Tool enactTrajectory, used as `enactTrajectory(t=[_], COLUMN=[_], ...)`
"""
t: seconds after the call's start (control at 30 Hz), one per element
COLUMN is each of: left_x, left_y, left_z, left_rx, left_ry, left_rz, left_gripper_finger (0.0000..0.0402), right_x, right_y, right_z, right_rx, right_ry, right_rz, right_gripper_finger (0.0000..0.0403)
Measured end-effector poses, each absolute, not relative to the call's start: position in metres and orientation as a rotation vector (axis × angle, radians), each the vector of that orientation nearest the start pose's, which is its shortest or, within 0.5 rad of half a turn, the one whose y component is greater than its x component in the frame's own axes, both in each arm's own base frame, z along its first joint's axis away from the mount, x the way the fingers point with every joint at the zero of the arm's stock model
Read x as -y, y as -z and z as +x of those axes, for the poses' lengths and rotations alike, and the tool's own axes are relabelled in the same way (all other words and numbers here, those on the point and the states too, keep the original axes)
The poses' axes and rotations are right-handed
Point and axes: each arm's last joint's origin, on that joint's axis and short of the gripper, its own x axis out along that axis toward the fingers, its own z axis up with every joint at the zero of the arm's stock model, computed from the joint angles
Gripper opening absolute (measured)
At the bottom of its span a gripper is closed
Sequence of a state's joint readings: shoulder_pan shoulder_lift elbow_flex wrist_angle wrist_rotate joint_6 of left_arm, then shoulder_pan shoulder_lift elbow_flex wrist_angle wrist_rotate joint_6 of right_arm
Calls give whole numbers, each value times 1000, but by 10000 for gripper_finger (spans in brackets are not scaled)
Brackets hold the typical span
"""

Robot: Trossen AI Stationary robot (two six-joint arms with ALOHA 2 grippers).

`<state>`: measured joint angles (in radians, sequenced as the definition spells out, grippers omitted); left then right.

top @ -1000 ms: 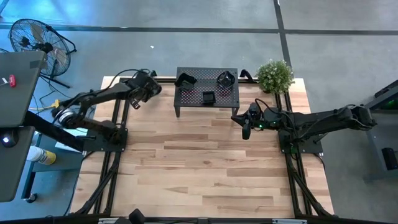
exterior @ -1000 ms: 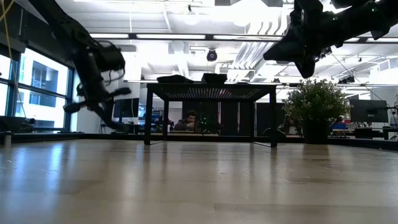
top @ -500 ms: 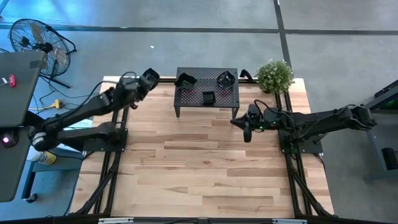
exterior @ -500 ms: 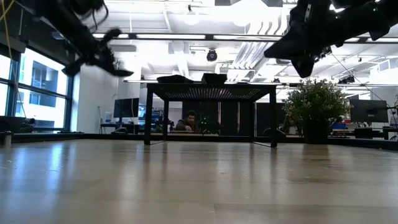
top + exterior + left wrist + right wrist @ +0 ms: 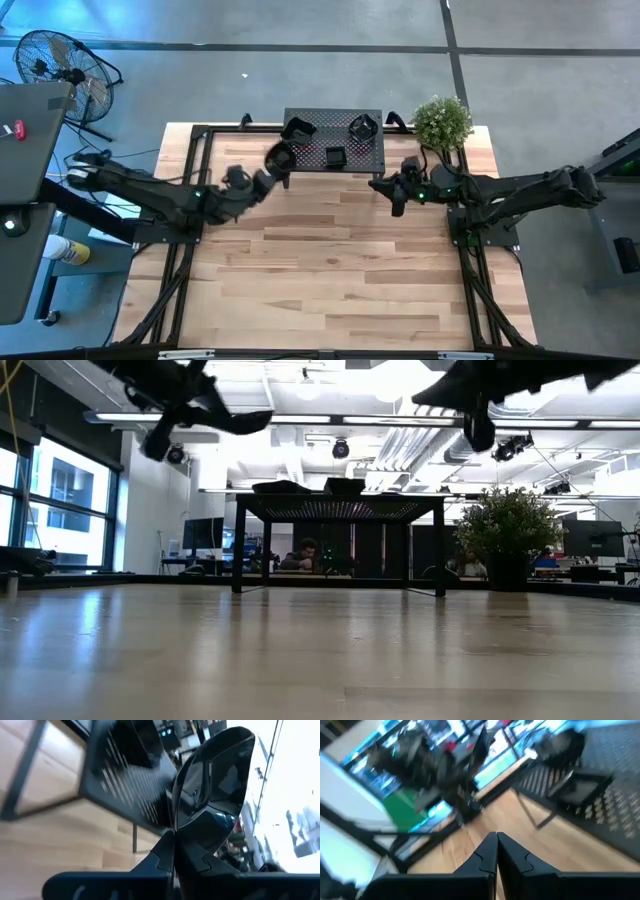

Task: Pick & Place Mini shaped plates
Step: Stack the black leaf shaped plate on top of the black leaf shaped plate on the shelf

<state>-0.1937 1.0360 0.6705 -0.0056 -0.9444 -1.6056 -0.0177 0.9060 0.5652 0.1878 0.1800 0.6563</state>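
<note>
Three mini shaped plates are sitting on top of the black perforated rack (image 5: 333, 148), which is standing at the far edge of the wooden table (image 5: 330, 270), and a fourth plate (image 5: 279, 157) is being carried by the left gripper (image 5: 272, 168) just off the rack's near left corner. In the high view this carried plate is showing only as a small dark glossy shape, its outline hard to make out; in the left wrist view the same plate (image 5: 215, 780) is appearing rounded and deep, pinched by its rim between the closed fingers and standing on edge, its long axis running away from the fingertips and its hollow face turned away from the rack. On the rack, the left plate (image 5: 297, 128) is lying at the far left, a squarish plate (image 5: 335, 157) is lying near the front middle, and a rounder plate (image 5: 362, 126) is sitting at the far right; their exact shapes are too small to tell. In the low view only two of them are showing as low dark bumps above the rack top, and both arms are being cut off by the upper edge. The right gripper (image 5: 397, 197) is hovering just off the rack's near right corner, fingers pressed together on nothing. A potted plant (image 5: 442, 121) is standing just right of the rack.
</note>
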Motion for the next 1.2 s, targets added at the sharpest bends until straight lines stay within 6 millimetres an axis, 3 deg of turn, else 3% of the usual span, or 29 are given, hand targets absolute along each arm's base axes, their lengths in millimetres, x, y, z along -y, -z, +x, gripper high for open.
enactTrajectory(t=[0.17, 0.33, 0.53, 0.73, 1.0, 1.2], left_x=[32, 31, 24, 25, 25, 25], left_y=[-273, -288, -306, -311, -311, -312], left_z=[246, 269, 275, 276, 277, 277], left_rx=[265, 199, 147, 130, 116, 111], left_ry=[-801, -802, -768, -747, -737, -736], left_rz=[-1227, -1073, -951, -917, -894, -873], left_gripper_finger=[1, 1, 1, 0, 1, 1], right_x=[4, 2, 10, 17, 20, 22], right_y=[-301, -322, -335, -337, -330, -331], right_z=[218, 251, 289, 311, 325, 325], right_rx=[-101, -120, -102, -72, -38, -28], right_ry=[335, 390, 489, 507, 461, 479], right_rz=[660, 697, 715, 746, 802, 780], right_gripper_finger=[4, 45, 109, 136, 119, 59])
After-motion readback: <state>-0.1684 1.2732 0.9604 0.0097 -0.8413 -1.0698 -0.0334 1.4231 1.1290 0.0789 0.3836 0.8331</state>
